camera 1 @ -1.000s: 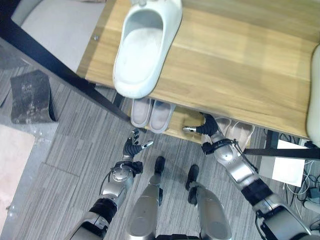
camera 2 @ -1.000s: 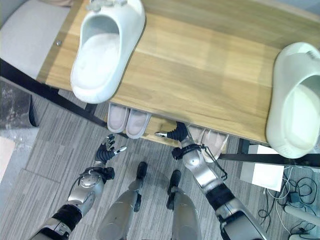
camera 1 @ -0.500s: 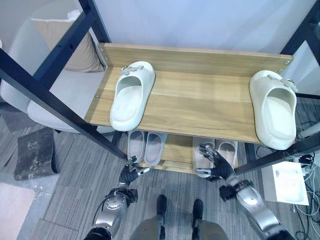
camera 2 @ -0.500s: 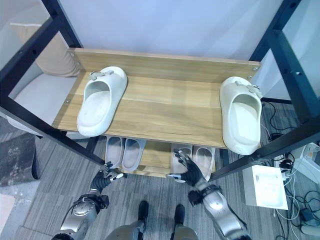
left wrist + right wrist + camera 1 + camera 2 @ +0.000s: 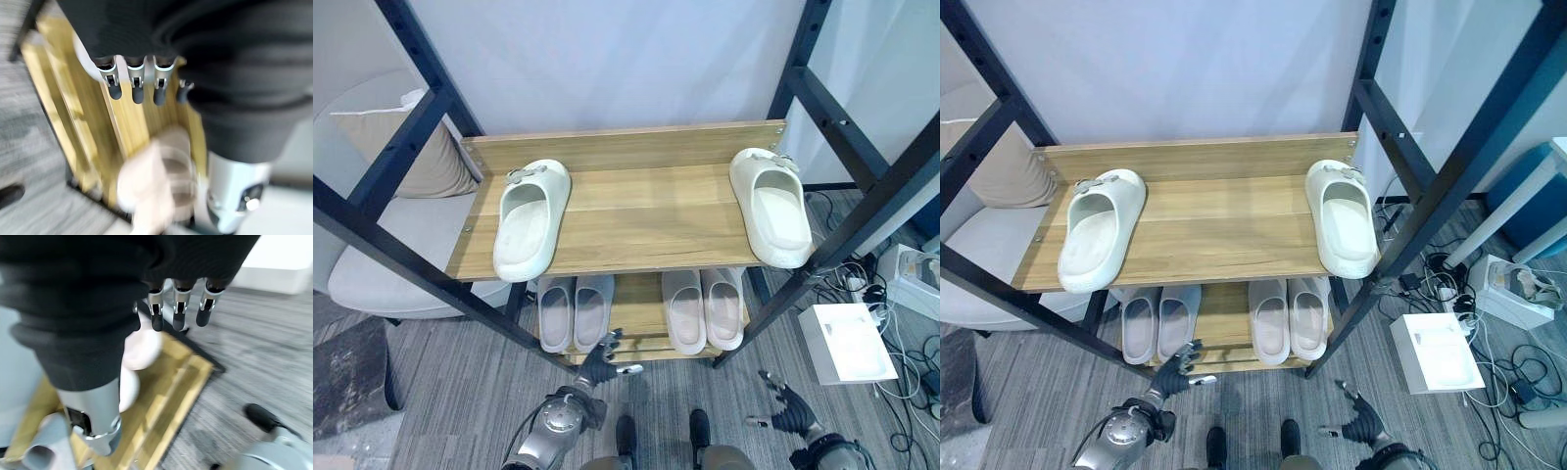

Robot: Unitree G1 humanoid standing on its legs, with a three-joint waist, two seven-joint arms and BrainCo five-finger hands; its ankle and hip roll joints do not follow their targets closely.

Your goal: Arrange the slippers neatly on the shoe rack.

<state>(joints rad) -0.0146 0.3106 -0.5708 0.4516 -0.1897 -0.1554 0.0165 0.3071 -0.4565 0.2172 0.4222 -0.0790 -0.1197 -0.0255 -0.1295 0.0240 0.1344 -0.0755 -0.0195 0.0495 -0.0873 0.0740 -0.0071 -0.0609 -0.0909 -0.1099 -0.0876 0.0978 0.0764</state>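
Slippers: two white ones on shoe rack point(image 5: 636, 230) top shelf, left slipper point(image 5: 530, 217) and right slipper point(image 5: 770, 206) far apart | lower shelf centre: two pinkish pairs point(image 5: 576, 310) point(image 5: 702, 306) | left hand point(image 5: 599, 364), right hand point(image 5: 787, 410): bottom of frame, below the rack, fingers spread, empty

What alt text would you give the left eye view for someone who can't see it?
A wooden shoe rack holds two white slippers far apart on top, two pinkish pairs below. Both robot hands, left and right, hang open, empty, in front.
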